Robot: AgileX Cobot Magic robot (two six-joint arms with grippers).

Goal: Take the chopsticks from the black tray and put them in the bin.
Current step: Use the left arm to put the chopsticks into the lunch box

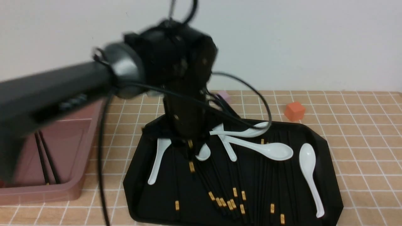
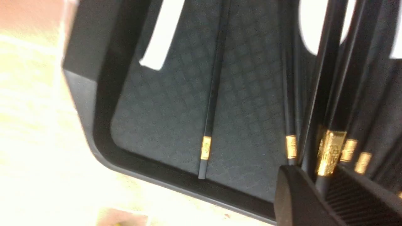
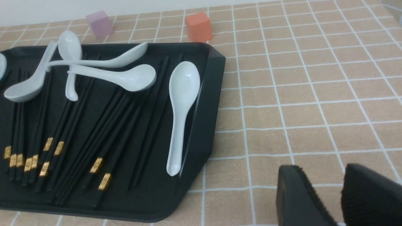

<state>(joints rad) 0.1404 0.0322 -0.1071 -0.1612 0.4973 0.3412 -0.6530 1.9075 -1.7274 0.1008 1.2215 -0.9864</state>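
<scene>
Left near corner of the beige tiled table (image 1: 361, 141): a deep dusty-pink plastic bin (image 1: 78, 188) with rounded corners and a thick rim. Two long thin black chopsticks (image 1: 43, 163) lie side by side on its floor.

The black left arm (image 1: 47, 97) crosses above the bin, and the left gripper (image 1: 189, 141) hangs over the left half of the tray. The left wrist view shows its jaws drawn narrow on two gripped chopsticks (image 2: 328, 153), just past their gold bands. Whether the sticks are clear of the tray floor cannot be told.

Middle of the table, by the near edge: a large flat glossy black plastic tray (image 1: 326, 147) with cut-off corners and a low rim. The rest of the sticks lie in it lengthwise, with most gold bands toward the near edge. Six white ceramic soup spoons (image 1: 309, 169) lie among and over them.

Toward the far edge: a small lilac cube (image 1: 224, 95) behind the tray and a small orange cube (image 1: 294, 110) just off its far right corner.

The right gripper (image 3: 325, 175) shows only in its own wrist view. It is over bare tiles beside the tray's near right corner, its jaws slightly parted and holding nothing.
</scene>
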